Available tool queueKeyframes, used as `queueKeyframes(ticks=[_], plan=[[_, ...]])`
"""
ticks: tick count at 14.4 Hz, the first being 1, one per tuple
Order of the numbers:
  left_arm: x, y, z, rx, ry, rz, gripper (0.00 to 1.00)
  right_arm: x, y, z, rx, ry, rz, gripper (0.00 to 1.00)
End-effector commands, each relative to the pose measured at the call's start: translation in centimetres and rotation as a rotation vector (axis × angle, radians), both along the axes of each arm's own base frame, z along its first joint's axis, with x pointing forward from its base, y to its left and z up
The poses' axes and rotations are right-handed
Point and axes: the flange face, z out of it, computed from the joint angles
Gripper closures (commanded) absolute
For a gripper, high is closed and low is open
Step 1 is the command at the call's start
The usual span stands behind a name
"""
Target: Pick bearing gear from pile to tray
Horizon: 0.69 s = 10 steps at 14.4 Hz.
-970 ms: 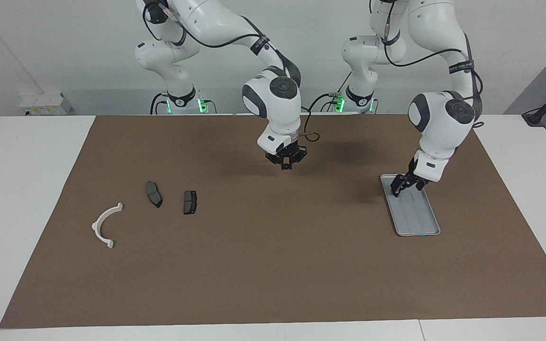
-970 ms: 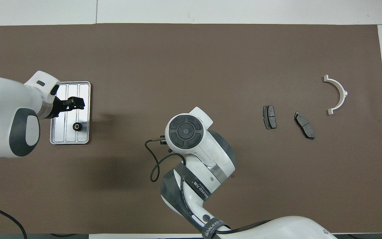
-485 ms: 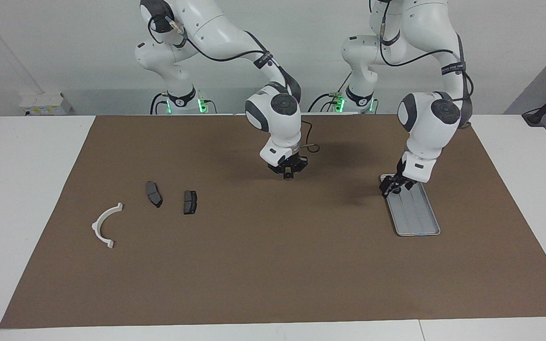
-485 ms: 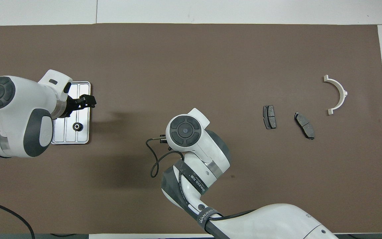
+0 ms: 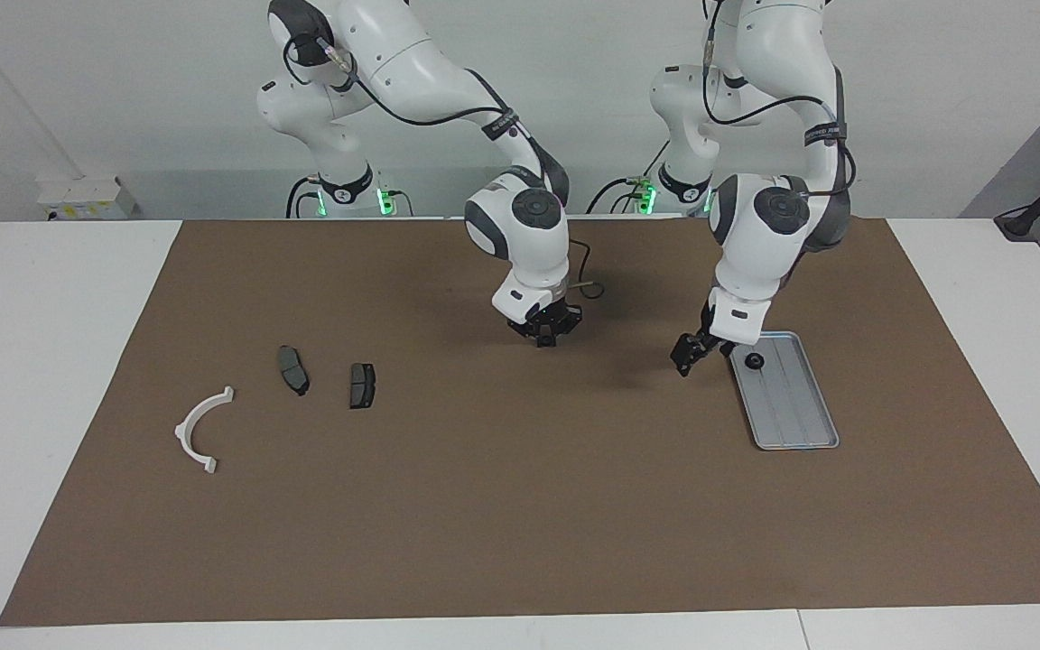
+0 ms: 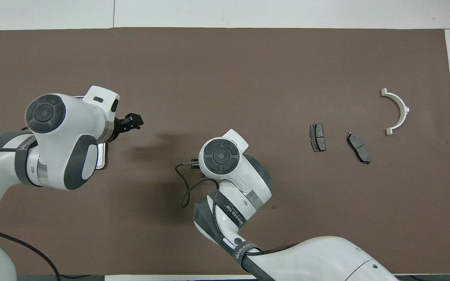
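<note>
Lying in the ridged silver tray (image 5: 791,406), the small black gear (image 5: 755,362); left jaws wide, right jaws closed on a small black part.

My left gripper (image 5: 688,355) hangs low, fingers apart; my right gripper (image 5: 544,332) hangs mid-table, fingertips around a small part.
</note>
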Motion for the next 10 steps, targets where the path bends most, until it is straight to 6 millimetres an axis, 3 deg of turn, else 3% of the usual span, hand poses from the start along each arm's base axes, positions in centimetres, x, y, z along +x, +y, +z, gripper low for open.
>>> queueKeyframes(ticks=[1,2,4,6,9,10], plan=[[-0.5,-0.6,-0.3,0.006,0.010,0.014,0.00,0.2,-0.5,-0.3,-0.008,-0.015,-0.009,0.50],[-0.8,-1.0,-0.3,0.007,0.014,0.008,0.00,0.3,-0.5,-0.2,-0.009,-0.012,-0.012,0.26],[-1.4,-1.9,-0.7,0.008,0.021,0.005,0.00,0.8,-0.8,0.4,-0.013,-0.008,-0.013,0.02],[-1.8,-3.5,-0.6,0.003,0.018,0.040,0.00,1.9,-0.4,3.3,-0.024,0.005,-0.014,0.01],[-3.3,-7.6,-0.5,-0.009,0.012,0.090,0.00,5.9,-3.7,10.9,-0.028,0.014,-0.070,0.01],[-3.8,-8.9,-0.4,-0.012,0.012,0.104,0.00,7.1,-5.6,13.6,-0.028,0.005,-0.081,0.01]])
